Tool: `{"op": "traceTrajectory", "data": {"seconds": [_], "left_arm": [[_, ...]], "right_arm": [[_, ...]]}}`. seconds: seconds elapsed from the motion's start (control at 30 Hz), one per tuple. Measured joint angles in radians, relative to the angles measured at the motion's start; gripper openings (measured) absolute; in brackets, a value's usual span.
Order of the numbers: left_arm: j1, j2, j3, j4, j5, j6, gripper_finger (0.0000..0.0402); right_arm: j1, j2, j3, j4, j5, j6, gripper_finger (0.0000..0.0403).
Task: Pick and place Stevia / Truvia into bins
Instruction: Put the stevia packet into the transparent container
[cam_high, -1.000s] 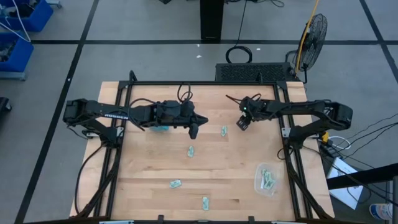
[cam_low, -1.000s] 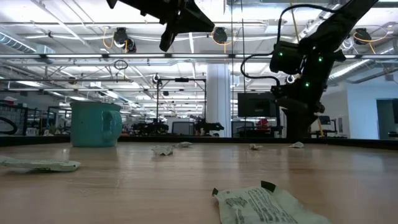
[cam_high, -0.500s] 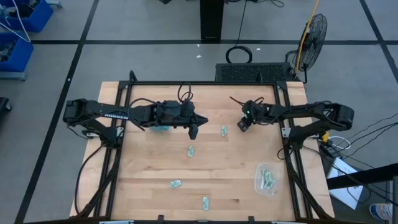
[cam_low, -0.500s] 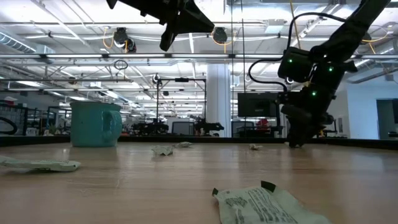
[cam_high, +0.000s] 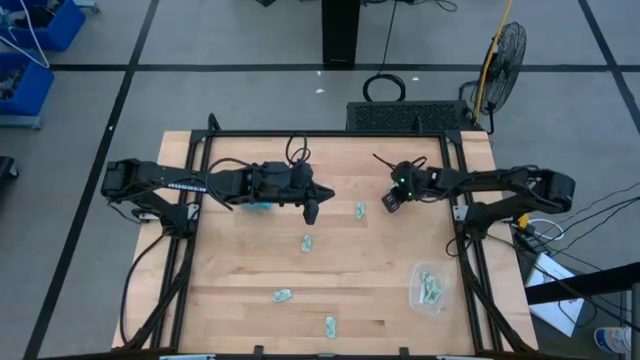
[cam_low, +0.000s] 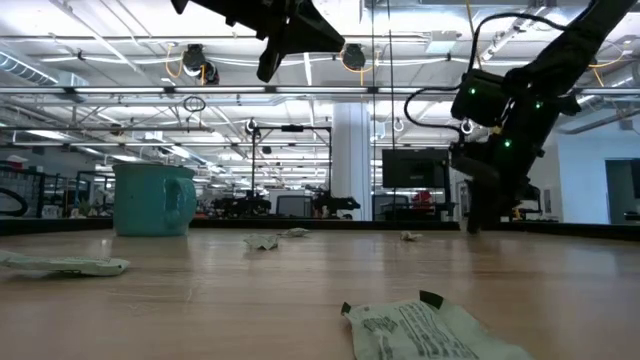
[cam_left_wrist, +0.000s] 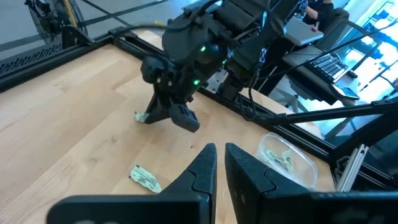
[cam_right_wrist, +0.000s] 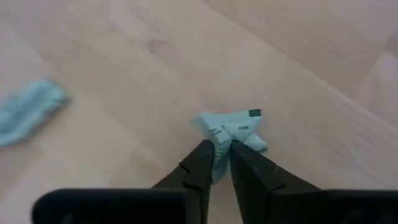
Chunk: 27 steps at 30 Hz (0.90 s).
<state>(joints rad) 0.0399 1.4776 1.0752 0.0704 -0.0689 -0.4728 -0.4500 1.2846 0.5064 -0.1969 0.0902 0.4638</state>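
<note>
Over at twelve o'clock the left gripper (cam_high: 311, 210) hangs above the table (cam_high: 240, 270), fingers pressed together on nothing, the teal mug (cam_low: 152, 198) beside its arm. Loose Stevia sachets dot the middle of the board: one at centre (cam_high: 307, 243), two more toward six o'clock (cam_high: 283, 295) and (cam_high: 329, 324), another just past centre toward two o'clock (cam_high: 359, 209). Moving right, the right gripper (cam_right_wrist: 217, 153) is down at the wood around two o'clock, its fingers pinched onto the crumpled sachet (cam_right_wrist: 233, 127) — but only by the near edge, and most of the packet sticks out beyond the tips. That's the risk: a thin grip on flimsy paper could let it slide free on the lift or flutter off on the way over. The clear bin (cam_high: 429, 288) waits at four o'clock with several sachets already inside; a drop short of its rim leaves the packet on the table
</note>
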Motion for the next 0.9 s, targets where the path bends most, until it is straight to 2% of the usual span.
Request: {"op": "traceTrajectory", "data": {"seconds": [0.13,0.27,0.43,0.53,0.67,0.83,0.9], "left_arm": [[0.000,0.000,0.000,0.000,0.000,0.000,0.0037],[0.000,0.000,0.000,0.000,0.000,0.000,0.0037],[0.000,0.000,0.000,0.000,0.000,0.000,0.0037],[0.000,0.000,0.000,0.000,0.023,0.000,0.0037],[-0.003,0.000,0.000,0.000,0.025,0.000,0.0037],[-0.004,0.000,0.000,-0.001,0.026,0.000,0.0037],[-0.004,0.000,0.000,-0.001,0.026,-0.001,0.0037]], "right_arm": [[0.000,-0.076,0.001,0.007,-0.126,0.008,0.0018],[0.004,-0.169,0.001,0.008,-0.361,0.070,0.0003],[0.075,-0.306,0.002,0.013,-0.707,0.248,0.0011],[0.177,-0.399,0.003,0.013,-0.851,0.412,0.0011],[0.359,-0.501,0.003,0.011,-0.863,0.651,0.0011],[0.637,-0.539,0.004,-0.081,-0.711,0.862,0.0011],[0.749,-0.524,0.004,-0.144,-0.684,0.933,0.0011]]}}
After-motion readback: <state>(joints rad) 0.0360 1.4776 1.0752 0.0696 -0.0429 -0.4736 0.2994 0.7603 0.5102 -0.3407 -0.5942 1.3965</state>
